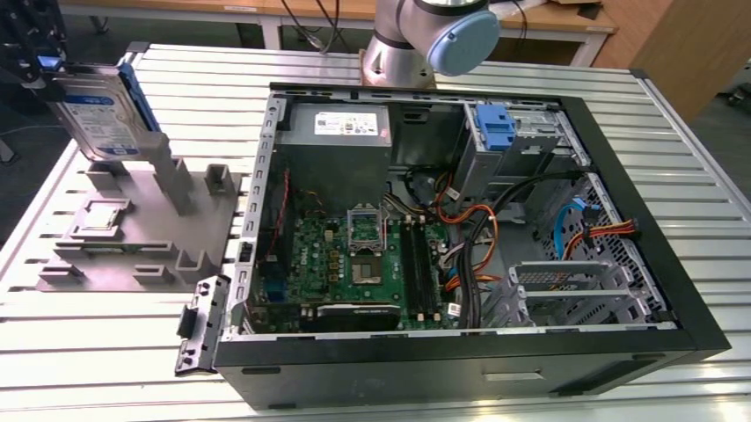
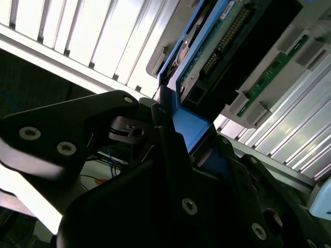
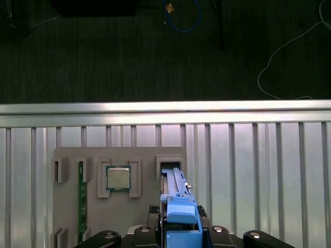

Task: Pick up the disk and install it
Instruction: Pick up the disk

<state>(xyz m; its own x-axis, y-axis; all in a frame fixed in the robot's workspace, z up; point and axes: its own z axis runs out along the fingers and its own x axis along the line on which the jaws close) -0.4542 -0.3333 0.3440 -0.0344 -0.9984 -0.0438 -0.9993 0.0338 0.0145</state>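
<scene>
Currently the disk (image 1: 104,110) stands upright, long axis vertical, over the grey holder (image 1: 141,237) near the table's (image 1: 94,360) corner, its upper end clamped in the gripper (image 3: 178,235), the computer case (image 1: 470,360) toward the exterior view's right.

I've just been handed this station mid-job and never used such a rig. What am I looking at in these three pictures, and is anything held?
The machine is one robot arm standing on a slatted metal table. The exterior view looks down on the whole bench; both wrist views ride on the arm and look past the gripper. On the table lie an open computer case and a grey fixture holding a processor chip and a memory stick. The gripper is closed on the disk, gripping its blue rails, with the disk standing on edge at the fixture.
</scene>
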